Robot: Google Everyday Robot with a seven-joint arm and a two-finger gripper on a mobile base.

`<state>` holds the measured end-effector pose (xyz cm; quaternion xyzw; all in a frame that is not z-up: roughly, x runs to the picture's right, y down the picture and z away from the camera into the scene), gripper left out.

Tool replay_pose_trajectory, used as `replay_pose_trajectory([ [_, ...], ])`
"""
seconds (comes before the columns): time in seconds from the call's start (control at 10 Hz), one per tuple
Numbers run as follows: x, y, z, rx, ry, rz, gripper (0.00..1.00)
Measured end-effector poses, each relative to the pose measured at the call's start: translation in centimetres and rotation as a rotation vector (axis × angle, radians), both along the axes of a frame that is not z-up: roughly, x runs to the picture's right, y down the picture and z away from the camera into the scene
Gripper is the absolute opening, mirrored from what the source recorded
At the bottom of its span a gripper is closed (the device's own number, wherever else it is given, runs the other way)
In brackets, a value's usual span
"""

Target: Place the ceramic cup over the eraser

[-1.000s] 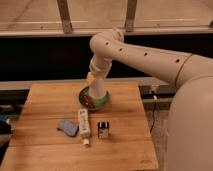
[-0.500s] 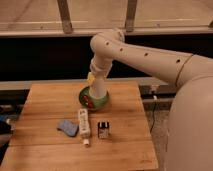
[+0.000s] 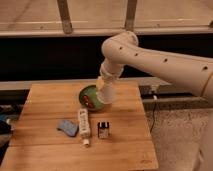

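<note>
My gripper [image 3: 104,96] is at the end of the white arm, high above the table, in view by the right side of the green bowl [image 3: 89,98] at the back middle of the wooden table. A whitish tapered shape there looks like the ceramic cup [image 3: 106,92], up in the air at the arm's end, but it blends with the gripper. The eraser [image 3: 103,130], a small dark block with a white patch, lies on the table in front of the bowl, apart from the gripper.
A long white bar-shaped object [image 3: 83,125] lies just left of the eraser. A blue lumpy pad [image 3: 67,127] lies further left. The wooden table [image 3: 45,100] ends at the right near a cable and grey floor. A dark wall runs behind.
</note>
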<state>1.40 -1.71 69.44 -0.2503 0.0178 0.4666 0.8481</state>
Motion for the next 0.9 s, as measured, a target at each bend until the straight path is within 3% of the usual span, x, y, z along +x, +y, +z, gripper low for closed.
replay_pose_trajectory([
  [0.3,1.2,1.4,-2.8,0.032,-0.003,0.01,0.0],
  [0.9,-0.5,4.1,-7.0,0.075,-0.045,-0.035,0.0],
])
